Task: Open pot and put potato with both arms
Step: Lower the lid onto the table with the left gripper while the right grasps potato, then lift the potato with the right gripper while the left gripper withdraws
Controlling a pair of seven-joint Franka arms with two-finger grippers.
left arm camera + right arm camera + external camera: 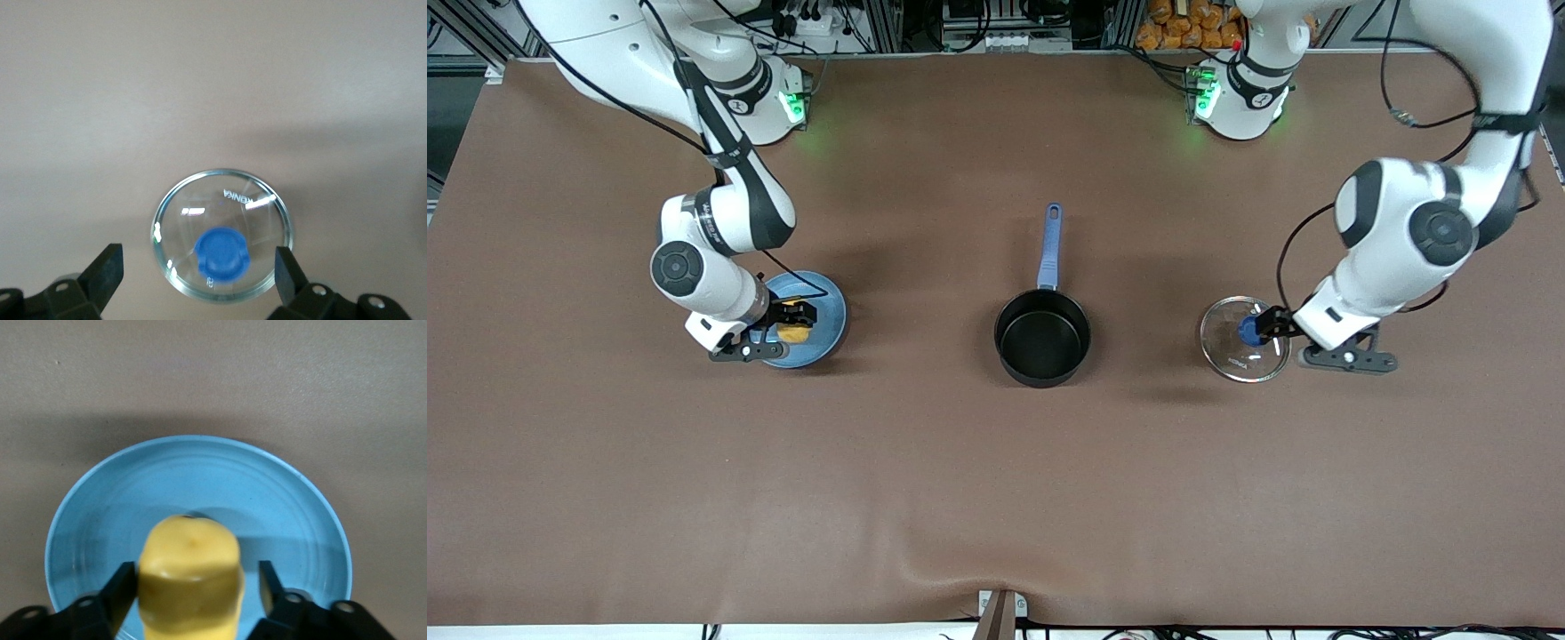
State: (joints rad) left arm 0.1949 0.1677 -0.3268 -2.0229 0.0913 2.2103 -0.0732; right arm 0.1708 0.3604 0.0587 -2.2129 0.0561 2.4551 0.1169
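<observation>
The black pot [1042, 338] stands uncovered and empty in the middle of the table, its blue handle [1049, 249] pointing toward the robots' bases. Its glass lid [1245, 340] [222, 235] lies flat on the table toward the left arm's end, blue knob [222, 252] up. My left gripper [1267, 327] [199, 263] is open, its fingers wide apart on either side of the knob and clear of it. The yellow potato [793, 332] [190, 573] sits on a light-blue plate [827, 307] [280, 513]. My right gripper [793, 322] [197, 580] straddles it; one finger touches it, the other stands off by a gap.
The brown table cover stretches wide on the side nearer the front camera. The plate lies toward the right arm's end, level with the pot. Both arm bases [783, 107] [1240, 102] stand along the table's back edge.
</observation>
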